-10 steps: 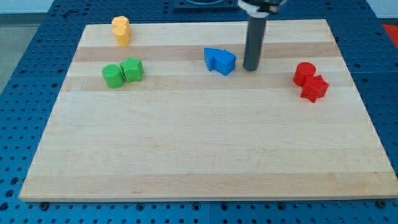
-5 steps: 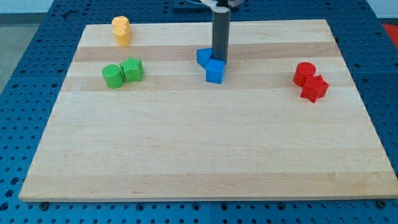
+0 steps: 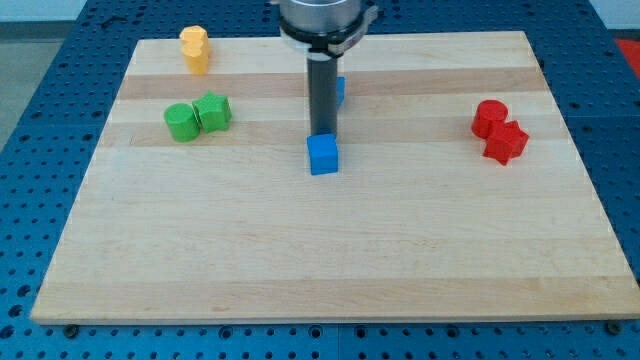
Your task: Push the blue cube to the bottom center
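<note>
- The blue cube (image 3: 323, 155) sits a little above the middle of the frame on the wooden tabletop (image 3: 330, 250), about on the board's centre line, well apart from the lower edge.
- My tip (image 3: 322, 134) touches, or all but touches, the cube's upper side, so the cube lies straight below it, toward the frame's bottom.
- I carry no fingers, only a rod; it holds nothing.
- A straight downward push looks right; drift to either side could slip the cube off line.
- Another blue block (image 3: 340, 89) peeks out behind the rod.
</note>
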